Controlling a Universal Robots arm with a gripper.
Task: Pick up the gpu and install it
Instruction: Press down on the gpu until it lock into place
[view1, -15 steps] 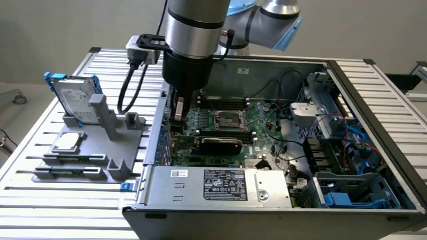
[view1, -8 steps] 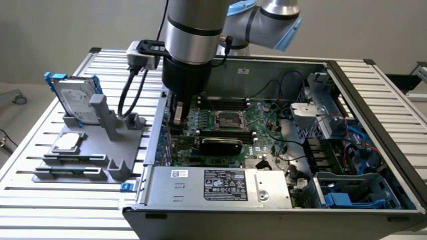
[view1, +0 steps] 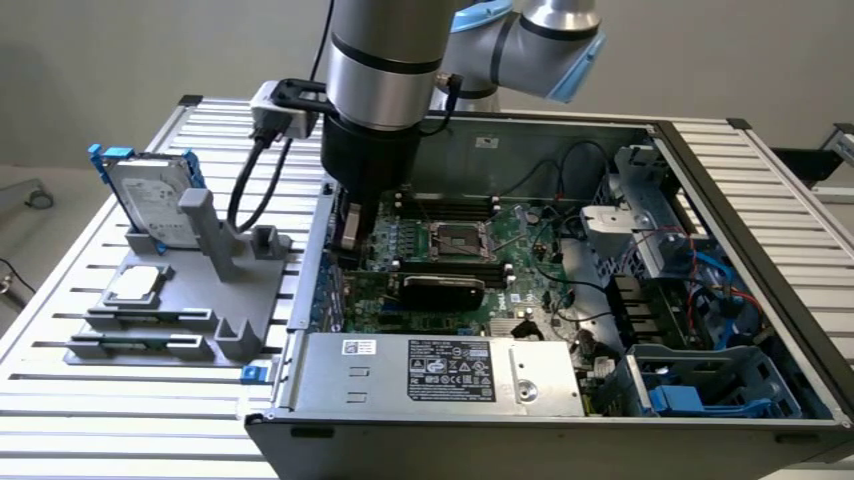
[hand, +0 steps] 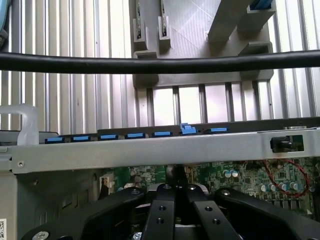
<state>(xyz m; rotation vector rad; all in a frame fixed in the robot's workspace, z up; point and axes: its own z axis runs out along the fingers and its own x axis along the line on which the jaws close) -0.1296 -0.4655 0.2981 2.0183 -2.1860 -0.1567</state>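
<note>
The gpu (view1: 441, 290), a small card with a black rounded shroud, stands on the green motherboard (view1: 534, 250) inside the open computer case, just below the processor socket (view1: 454, 238). My gripper (view1: 350, 232) hangs low inside the case by its left wall in the exterior view, a little to the left of and above the card. In the wrist view my gripper (hand: 175, 192) is shut, its black fingers (hand: 160, 210) pressed together with nothing showing between them, over the motherboard (hand: 240, 177) and behind the case's metal rim (hand: 150, 150).
A silver hard drive in a blue frame (view1: 150, 195) stands on a grey fixture (view1: 200, 300) on the slatted table, left of the case. A power supply (view1: 441, 372) fills the case's front. Drive cages and cables (view1: 694, 390) crowd its right. A black cable (hand: 160, 64) crosses the wrist view.
</note>
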